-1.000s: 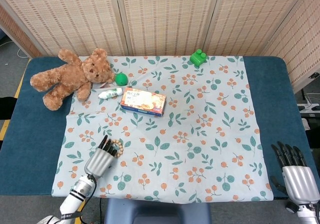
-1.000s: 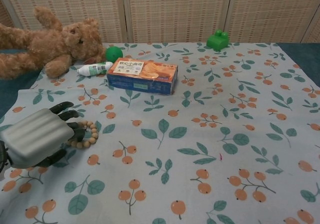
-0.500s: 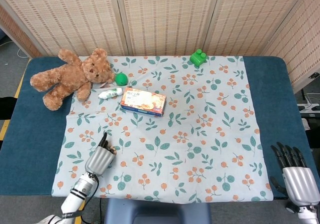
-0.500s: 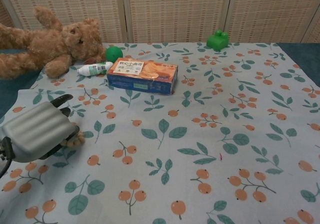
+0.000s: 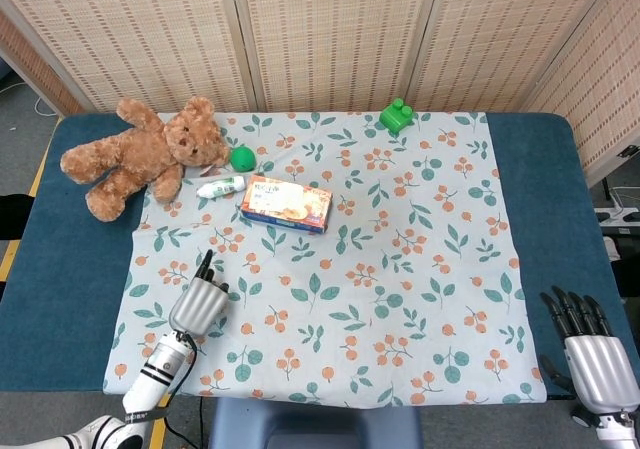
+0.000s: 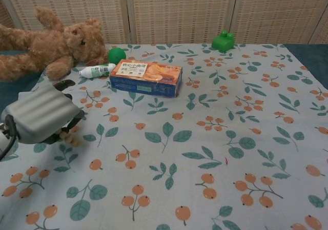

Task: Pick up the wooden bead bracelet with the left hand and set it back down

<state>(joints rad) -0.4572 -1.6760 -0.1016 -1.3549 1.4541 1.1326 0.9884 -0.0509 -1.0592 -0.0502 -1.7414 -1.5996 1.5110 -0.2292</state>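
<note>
- Your left hand [image 6: 40, 113] sits over the near-left part of the floral cloth [image 5: 400, 269], fingers curled down around the wooden bead bracelet [image 6: 65, 134]. Only a few beads show under the palm in the chest view, and you cannot tell whether they hang clear of the cloth.
- Behind it lies the teddy bear [image 5: 135, 154], half on the blue table [image 5: 60, 269], half on the cloth.
- Just right of the bear are a green ball [image 5: 242, 158] and a small white bottle [image 5: 221, 186] lying on its side.
- The biscuit box [image 5: 286, 203] lies flat beside the bottle.
- A green toy block [image 5: 396, 116] stands at the far edge.
- Your right hand [image 5: 590, 354] hovers off the cloth at the near-right corner, fingers straight and apart, holding nothing.
</note>
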